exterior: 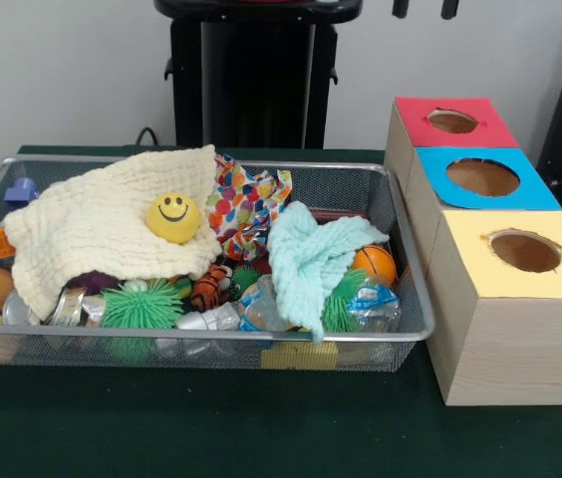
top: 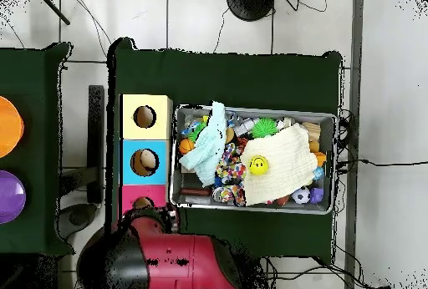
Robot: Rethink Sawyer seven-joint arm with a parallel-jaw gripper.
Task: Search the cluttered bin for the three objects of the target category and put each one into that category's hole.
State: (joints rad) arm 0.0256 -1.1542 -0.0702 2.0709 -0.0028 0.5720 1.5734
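The wire mesh bin stands on the green table and also shows in the overhead view. Crushed clear bottles with blue labels lie along its near side: one under the pale blue cloth's edge, one at the near right corner, one half hidden under the cream cloth. The blue-topped box's hole is the middle of three and also shows in the overhead view. My gripper shows only two dark tips at the top edge, spread apart, empty, above and behind the boxes.
A cream cloth with a yellow smiley ball, a dotted cloth and a pale blue cloth cover much of the bin. Green spiky balls, an orange ball, a red-topped box and a yellow-topped box are there too.
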